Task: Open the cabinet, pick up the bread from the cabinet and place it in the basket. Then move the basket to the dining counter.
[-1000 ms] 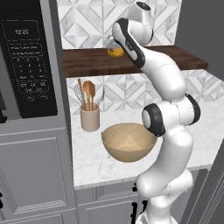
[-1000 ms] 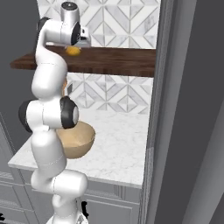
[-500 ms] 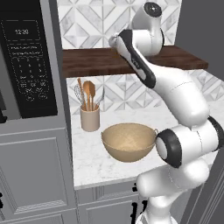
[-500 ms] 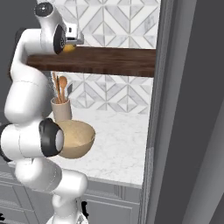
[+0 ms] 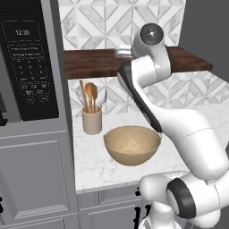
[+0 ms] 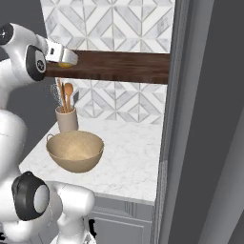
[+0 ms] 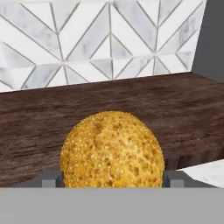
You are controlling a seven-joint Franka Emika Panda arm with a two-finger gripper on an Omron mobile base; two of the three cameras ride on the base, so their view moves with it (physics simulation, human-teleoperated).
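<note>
1. Patterned grey-and-white tiles back a white marble worktop (image 5: 89,165), and the dark brown board of the cabinet (image 6: 124,66) runs across them at the height of the robot's hand.
2. Lifted off that board is the bread (image 7: 112,149), a round golden bun with a seeded crust; from the right base view it peeks out as a small orange patch just under the hand (image 6: 64,64).
3. From the hand view the bun sits between the gripper (image 7: 112,179), one dark finger tip (image 7: 48,178) at each flank. The pictures show it moving along with the hand, so I can tell it is held.
4. I judge the bun light, soft and easily dented, its crust rough enough not to slip. A gentle pinch across its widest middle should serve; squeezing hard would crush it.
5. Below, the woven basket (image 5: 132,145) stands on the worktop beside a utensil crock (image 5: 92,120), ready to receive the bun.
</note>
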